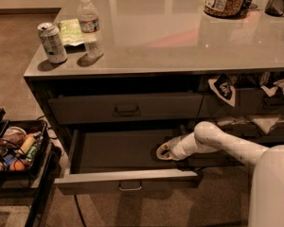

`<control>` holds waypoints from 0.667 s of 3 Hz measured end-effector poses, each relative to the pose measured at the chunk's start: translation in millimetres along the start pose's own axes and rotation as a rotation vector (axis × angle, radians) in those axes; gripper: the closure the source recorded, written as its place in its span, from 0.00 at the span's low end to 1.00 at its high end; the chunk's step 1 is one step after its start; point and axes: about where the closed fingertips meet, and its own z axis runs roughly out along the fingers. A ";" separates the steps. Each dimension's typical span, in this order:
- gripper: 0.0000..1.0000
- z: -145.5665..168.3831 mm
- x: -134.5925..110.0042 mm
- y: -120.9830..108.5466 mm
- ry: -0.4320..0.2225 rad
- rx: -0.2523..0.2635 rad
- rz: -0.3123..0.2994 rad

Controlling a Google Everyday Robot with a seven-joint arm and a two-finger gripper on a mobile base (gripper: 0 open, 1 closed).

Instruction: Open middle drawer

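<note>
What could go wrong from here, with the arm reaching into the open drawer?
1. The pincer lies inside the middle drawer, close to its right side. Withdrawing carelessly, the arm might strike the closed drawer above or push the open one back in.
2. The pulled-out front stands near the black bin beside it; pulling further might make them touch.

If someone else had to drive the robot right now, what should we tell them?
End effector: down inside the middle drawer, at the right end of its box, away from the handle.
Middle drawer: pulled well out, below the closed drawer.
Done: the drawer looks open.
Left: probably just lifting the arm out without bumping the drawer's sides.
</note>
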 end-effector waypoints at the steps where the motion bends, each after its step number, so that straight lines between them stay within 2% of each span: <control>1: 1.00 -5.7 -12.4 15.7 -0.024 -0.040 0.017; 2: 1.00 -2.3 -22.6 39.1 -0.039 -0.053 0.059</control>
